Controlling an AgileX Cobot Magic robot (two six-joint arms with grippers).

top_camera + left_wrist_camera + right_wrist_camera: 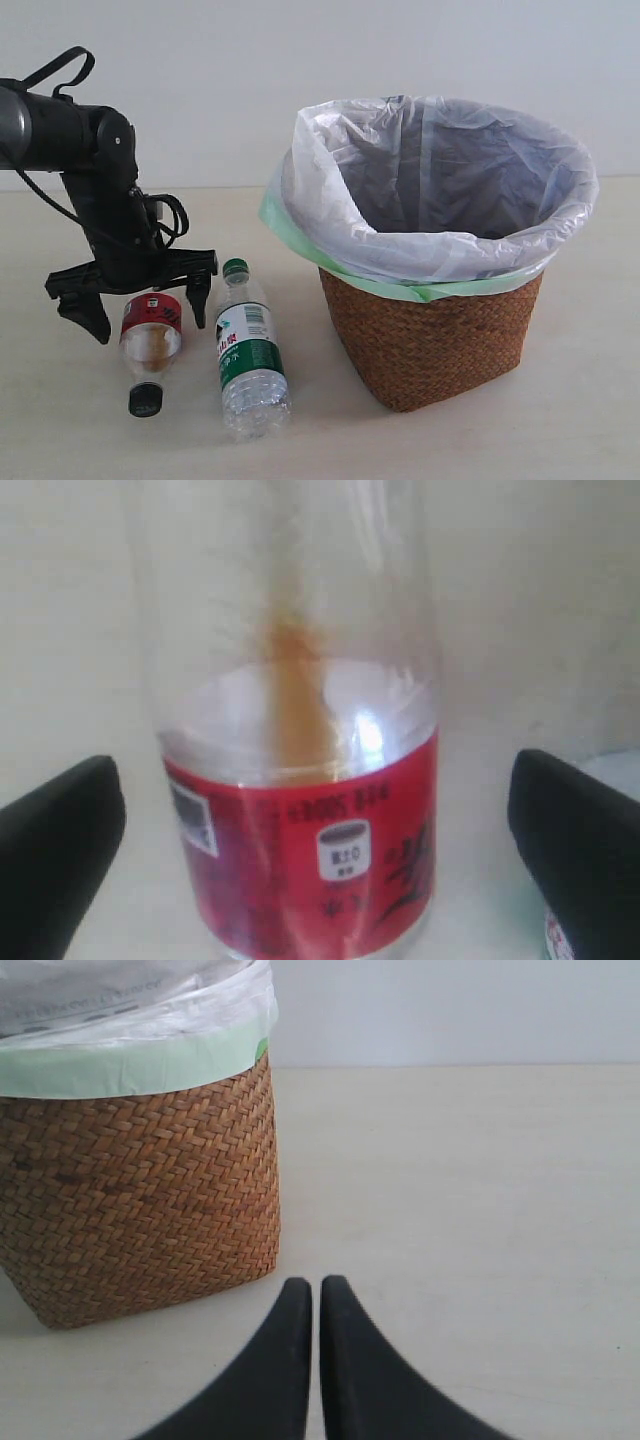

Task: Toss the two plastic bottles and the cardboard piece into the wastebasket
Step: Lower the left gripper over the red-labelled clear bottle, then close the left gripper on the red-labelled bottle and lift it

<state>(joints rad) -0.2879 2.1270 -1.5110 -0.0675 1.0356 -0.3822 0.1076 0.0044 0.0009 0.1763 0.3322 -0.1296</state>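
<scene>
In the exterior view you see the left end effector [147, 322] lowered over the red-label bottle [150, 342]. Its jaws are spread wide, one finger on each side of the bottle, and it holds nothing. The red-label bottle lies on the worktop [560, 420], with its black cap [146, 400] pointing to the camera. Just beside it, on the side of the wastebasket [430, 340], lies the green-label bottle [248, 358], and its green cap [235, 267] points away from the camera. The wastebasket stands upright on the right of the view, near the green-label bottle but apart from it. A white bag [440, 170] lines it, and the edge of a green bag [300, 245] shows under the white one.

In the left wrist view the red-label bottle [300, 780] fills the middle. The two black fingers [60, 855] of the left end effector [320, 855] stand well apart from the bottle on both sides, so they do not touch it. A little brown liquid shows inside the clear wall.

In the right wrist view the right end effector [316, 1285] has its jaws almost closed, with only a thin gap between the tips and nothing in it. It hangs above the bare worktop [480, 1210], near the woven wall of the wastebasket [140, 1190].
</scene>
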